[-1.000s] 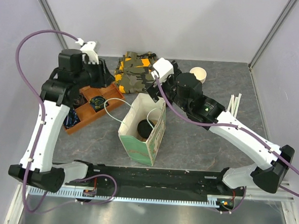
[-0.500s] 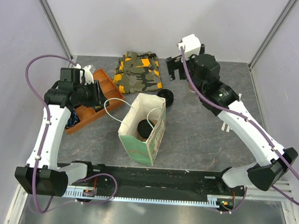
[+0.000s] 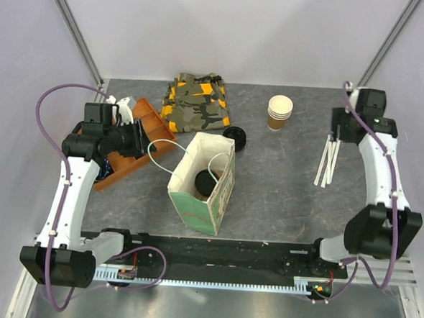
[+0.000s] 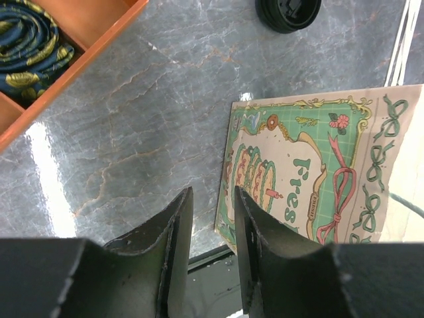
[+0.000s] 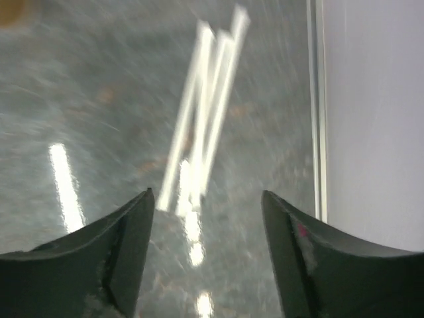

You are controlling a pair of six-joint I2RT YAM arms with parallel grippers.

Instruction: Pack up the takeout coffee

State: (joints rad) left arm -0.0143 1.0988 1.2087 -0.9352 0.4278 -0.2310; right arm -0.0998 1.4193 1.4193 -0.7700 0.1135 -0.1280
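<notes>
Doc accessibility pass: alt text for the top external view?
An open printed paper bag stands mid-table with the black-lidded takeout coffee inside. Both arms are clear of it: left gripper by an orange tray, right gripper near white straws, both empty.

- Tabletop (image 3: 289, 192): is showing dark grey with pale marble veining.
- Paper bag (image 4: 311, 179): is wearing a cream print with green check, a pink ribbon and green bows.
- Takeout coffee (image 3: 208, 182): is showing only its black lid.
- Tray (image 3: 151, 119): is showing orange.
- Rolled tie (image 4: 26, 46): is wearing navy with yellow-gold figures.
- Folded cloth (image 3: 196, 100): is wearing olive, orange and black camouflage.
- Cup stack (image 3: 279, 113): is showing brown with cream rims.
- Straws (image 3: 328, 160): are showing white.
- Loose lid (image 3: 235, 138): is showing black.
</notes>
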